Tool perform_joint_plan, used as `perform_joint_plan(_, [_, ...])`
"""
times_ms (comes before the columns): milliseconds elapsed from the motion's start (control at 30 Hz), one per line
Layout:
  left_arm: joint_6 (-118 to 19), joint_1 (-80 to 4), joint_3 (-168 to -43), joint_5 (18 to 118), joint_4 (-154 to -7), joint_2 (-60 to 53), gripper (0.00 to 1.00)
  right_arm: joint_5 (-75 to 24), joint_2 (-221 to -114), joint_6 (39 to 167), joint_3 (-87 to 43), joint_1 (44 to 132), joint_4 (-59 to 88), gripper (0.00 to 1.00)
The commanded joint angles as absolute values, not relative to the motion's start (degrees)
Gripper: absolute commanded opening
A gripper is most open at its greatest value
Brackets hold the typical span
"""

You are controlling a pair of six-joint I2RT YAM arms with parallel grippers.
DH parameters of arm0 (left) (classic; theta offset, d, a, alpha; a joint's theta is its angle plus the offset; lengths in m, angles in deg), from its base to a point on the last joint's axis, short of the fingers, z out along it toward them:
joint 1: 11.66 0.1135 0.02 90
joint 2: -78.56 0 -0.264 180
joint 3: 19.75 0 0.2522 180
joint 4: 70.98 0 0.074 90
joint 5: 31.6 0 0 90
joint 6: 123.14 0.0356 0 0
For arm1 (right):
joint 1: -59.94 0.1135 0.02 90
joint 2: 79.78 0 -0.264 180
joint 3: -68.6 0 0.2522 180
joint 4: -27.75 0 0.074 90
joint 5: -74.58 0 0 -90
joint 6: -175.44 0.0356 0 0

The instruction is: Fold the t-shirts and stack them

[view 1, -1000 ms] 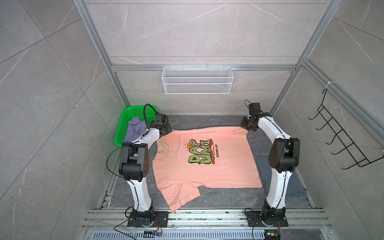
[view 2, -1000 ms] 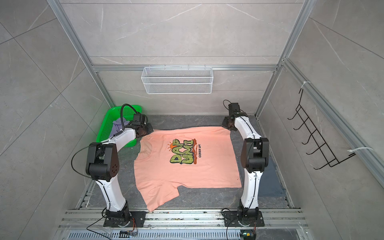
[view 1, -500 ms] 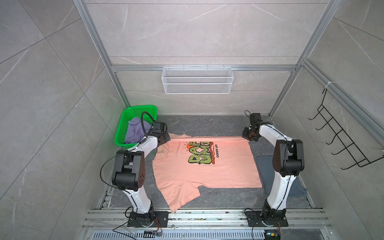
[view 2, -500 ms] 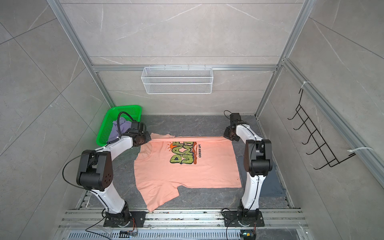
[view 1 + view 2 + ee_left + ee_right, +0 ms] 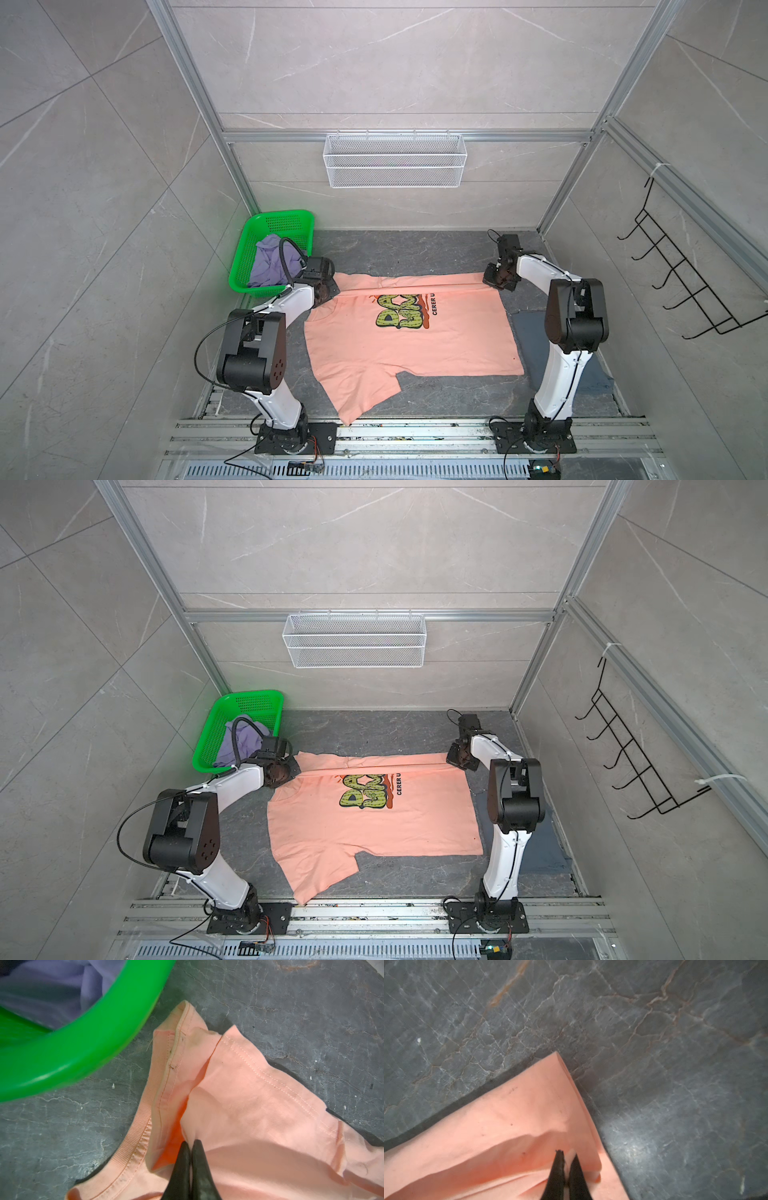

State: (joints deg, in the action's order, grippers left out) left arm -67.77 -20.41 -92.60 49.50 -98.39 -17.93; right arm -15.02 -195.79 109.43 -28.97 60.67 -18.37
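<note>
Both tools are pinched tight on the peach t-shirt (image 5: pixel 409 353) right now. The left tool (image 5: pixel 191 1144) has its jaws closed on a bit of fabric next to the ribbed collar, just beside the green basket (image 5: pixel 87 1043). The right tool (image 5: pixel 568 1154) is clamped on the shirt's far right corner, where the cloth is doubled. In both top views the far strip of the shirt is folded over toward the front, and that fold covers the top of the yellow-green print (image 5: pixel 401 318). The rest of the shirt lies flat on the table (image 5: pixel 399 249), with one sleeve poking out toward the front rail. The lavender t-shirt (image 5: pixel 272 266) sits crumpled in the basket. The blue-grey t-shirt (image 5: pixel 534 338) lies flat on the table by the right arm, right up against the peach one's edge and partly hidden behind that arm.
</note>
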Motion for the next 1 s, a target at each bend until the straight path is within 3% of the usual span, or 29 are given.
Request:
perform_joint_plan(0, [-69.68, -20.17, -92.04, 46.46, -98.01, -16.9, 0.0, -14.19, -195.27, 110.66, -27.61, 60.1, -17.43, 0.0])
perform_joint_plan(767, [-71.43, -20.27, -87.17, 45.05, -99.66, -12.05, 0.0, -14.46, -190.67, 111.99, -22.41, 60.08, -17.56, 0.0])
perform_joint_plan(833, [-71.76, -20.27, -86.7, 44.72, -100.48, -11.16, 0.15, -14.22, -190.2, 112.68, -21.44, 60.09, -17.84, 0.04])
perform_joint_plan(900, [-71.94, -20.27, -86.56, 44.1, -101.61, -9.57, 0.33, -13.42, -189.29, 113.81, -20.94, 60.11, -18.34, 0.23])
perform_joint_plan(967, [-71.53, -20.27, -87.21, 43.8, -102.31, -8.15, 0.43, -13.09, -187.98, 114.67, -20.84, 60.11, -18.35, 0.38])
